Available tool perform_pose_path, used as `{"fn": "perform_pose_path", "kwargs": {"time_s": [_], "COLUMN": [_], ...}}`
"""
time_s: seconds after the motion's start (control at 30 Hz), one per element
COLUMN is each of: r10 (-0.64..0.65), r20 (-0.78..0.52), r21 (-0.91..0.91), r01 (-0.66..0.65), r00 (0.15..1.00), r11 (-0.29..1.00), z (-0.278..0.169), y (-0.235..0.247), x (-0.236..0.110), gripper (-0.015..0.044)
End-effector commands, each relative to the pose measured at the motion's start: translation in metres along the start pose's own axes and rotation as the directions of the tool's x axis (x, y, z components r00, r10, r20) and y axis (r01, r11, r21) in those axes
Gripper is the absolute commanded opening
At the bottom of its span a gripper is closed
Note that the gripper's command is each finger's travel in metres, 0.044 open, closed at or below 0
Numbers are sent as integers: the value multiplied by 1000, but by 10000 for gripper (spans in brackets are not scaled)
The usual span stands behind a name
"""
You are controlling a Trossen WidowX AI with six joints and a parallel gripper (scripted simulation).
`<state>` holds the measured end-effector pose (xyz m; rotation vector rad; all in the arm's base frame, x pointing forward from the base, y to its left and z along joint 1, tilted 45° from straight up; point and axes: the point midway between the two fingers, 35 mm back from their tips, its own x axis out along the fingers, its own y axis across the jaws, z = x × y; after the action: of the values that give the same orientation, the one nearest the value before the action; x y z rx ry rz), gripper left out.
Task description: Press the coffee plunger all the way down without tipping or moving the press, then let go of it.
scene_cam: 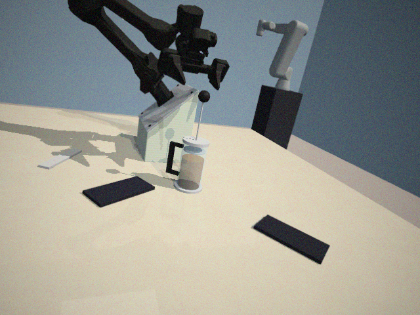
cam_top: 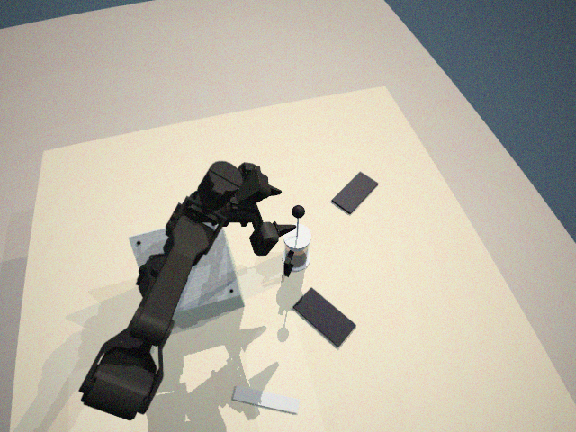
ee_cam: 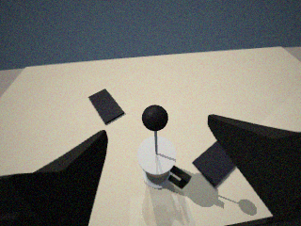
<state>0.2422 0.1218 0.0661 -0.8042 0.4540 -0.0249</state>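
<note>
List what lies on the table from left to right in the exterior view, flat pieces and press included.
Pale flat strip → dark slab nearest the press → coffee press, plunger knob raised under the open gripper → second dark slab at the right.

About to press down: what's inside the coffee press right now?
Brown liquid fills the glass coffee press most of the way. The plunger's disc can't be made out; its knob stands high on the rod.
</note>
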Motion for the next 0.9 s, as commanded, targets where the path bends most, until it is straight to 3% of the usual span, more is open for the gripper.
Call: {"fn": "perform_pose_path", "kwargs": {"time_s": [0.0, 0.67, 0.87], "r10": [3, -2, -2], "r20": [-2, 3, 3], "r21": [-2, -3, -3], "r01": [-3, 2, 2], "r00": [1000, 1000, 1000], "r11": [1000, 1000, 1000], "z": [-1, -2, -2], "y": [1, -1, -1], "x": [6, 37, 37], "gripper": [440, 440, 282]}}
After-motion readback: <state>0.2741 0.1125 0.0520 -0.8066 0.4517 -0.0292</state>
